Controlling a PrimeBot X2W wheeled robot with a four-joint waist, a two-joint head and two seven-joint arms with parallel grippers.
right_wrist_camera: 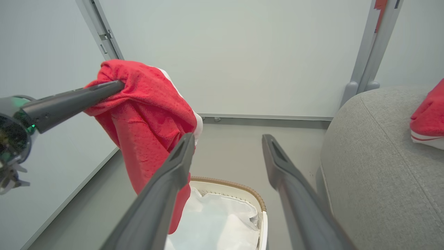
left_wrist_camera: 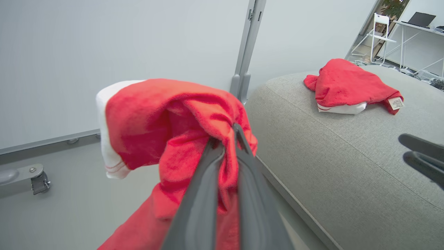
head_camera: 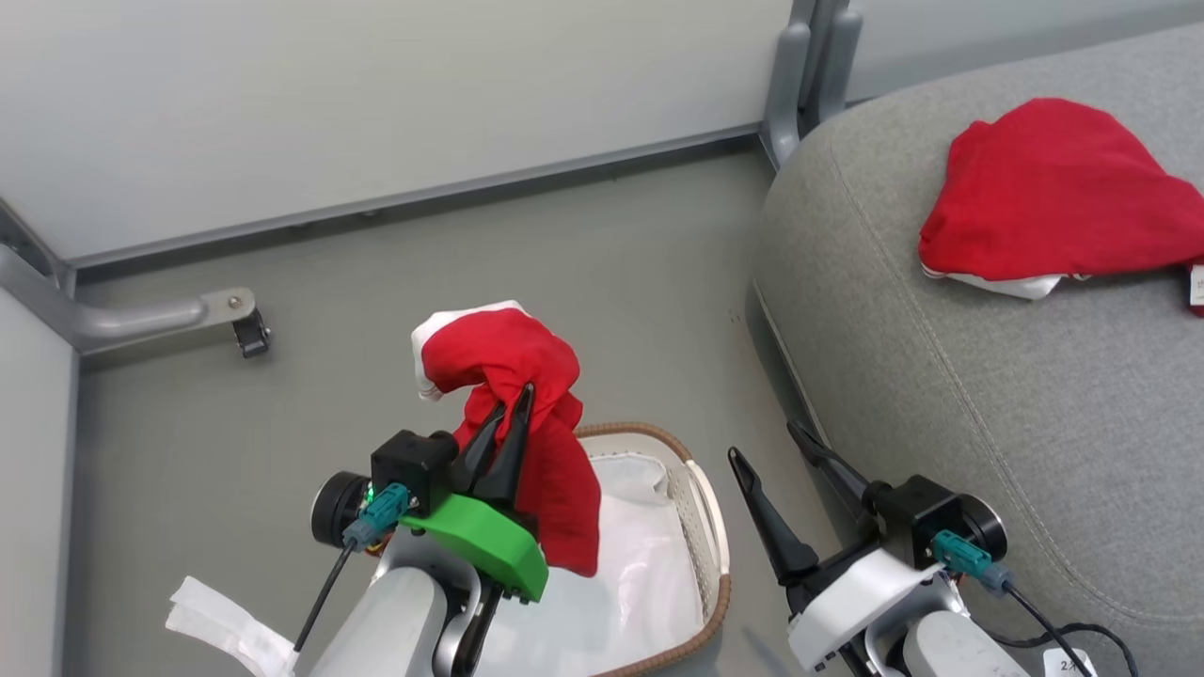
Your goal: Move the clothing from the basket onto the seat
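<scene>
**Head view.** Your left gripper (head_camera: 513, 402), at 7 o'clock, has its fingers pinched together on the held red garment (head_camera: 508, 357). The garment hangs clear above the basket (head_camera: 707, 527) at 6 o'clock. A white liner (head_camera: 640, 564) lies inside the basket. Your right gripper (head_camera: 765, 444), at 5 o'clock, has its fingers spread apart with nothing between them. The seat (head_camera: 988, 395) lies from 2 to 4 o'clock, and the second red garment (head_camera: 1053, 188) rests on it at 2 o'clock.

**Left wrist view.** The two fingers close on a bunched fold of the held red garment at centre, and its white-trimmed edge droops toward 9 o'clock. The seat lies at 3 o'clock. The second red garment sits on it at 1 o'clock, well apart from the held one.

**Right wrist view.** Your right fingers stand apart and empty. The basket rim and liner show between them at 6 o'clock. The held red garment hangs at 10 o'clock from the left gripper's fingers. The seat lies at 4 o'clock.
</scene>
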